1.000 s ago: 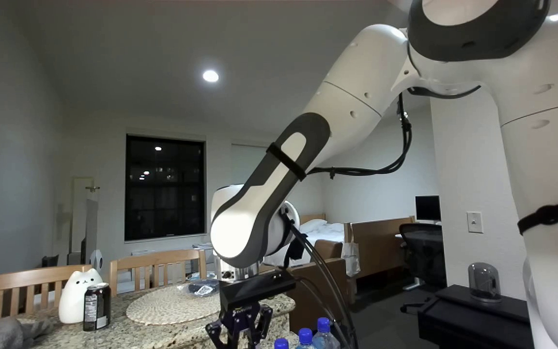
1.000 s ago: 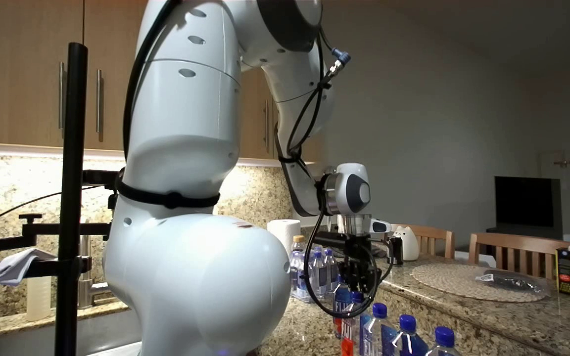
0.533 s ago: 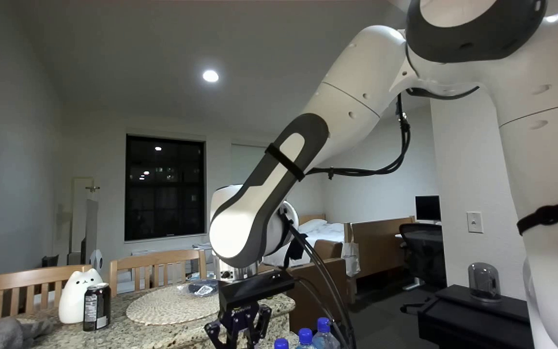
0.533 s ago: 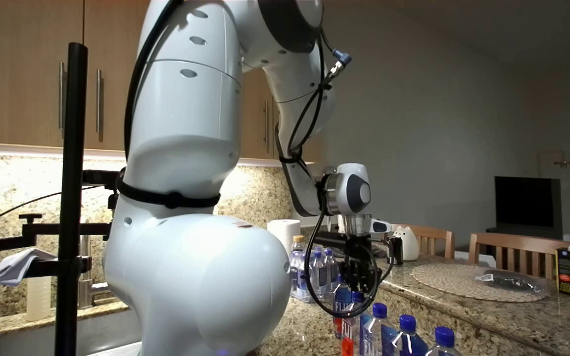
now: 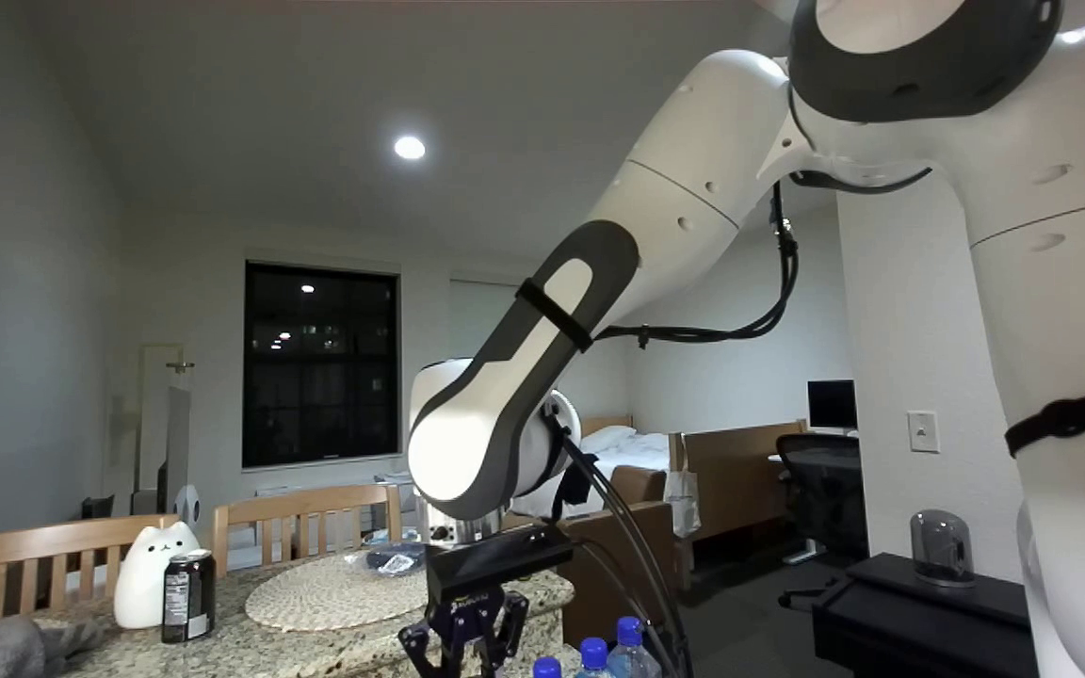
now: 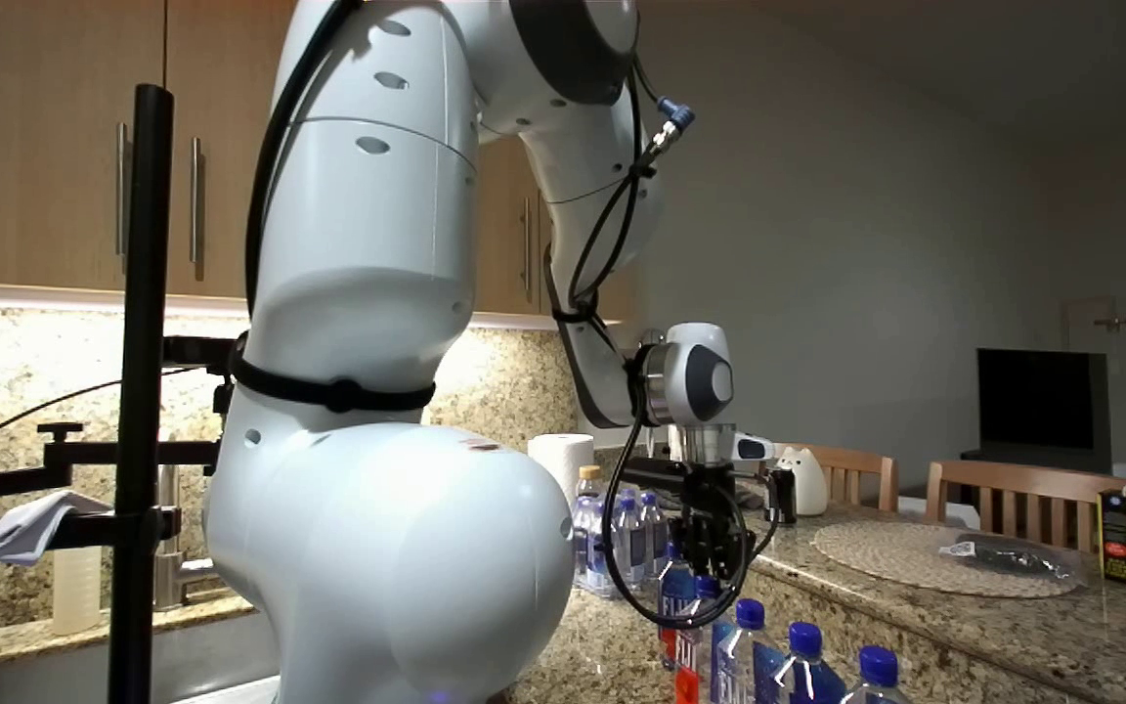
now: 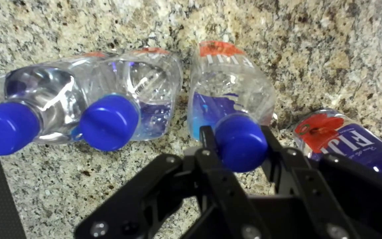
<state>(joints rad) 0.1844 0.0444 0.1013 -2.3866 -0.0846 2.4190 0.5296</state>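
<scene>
Your gripper (image 7: 237, 139) pinches a blue-capped bottle (image 7: 229, 99) over the speckled granite countertop (image 7: 61, 179), with pale walls (image 5: 175, 292) and a dark window (image 5: 321, 377) beyond.

Bottles (image 7: 232, 99) in row on countertop (image 7: 65, 189)

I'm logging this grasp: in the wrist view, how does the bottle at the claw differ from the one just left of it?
The claw is closed on the held bottle; the left bottle is clear of it. From this view, white lettering shows on the held bottle but none is readable on the left bottle. Both have blue caps, clear bodies and red patches.
</scene>
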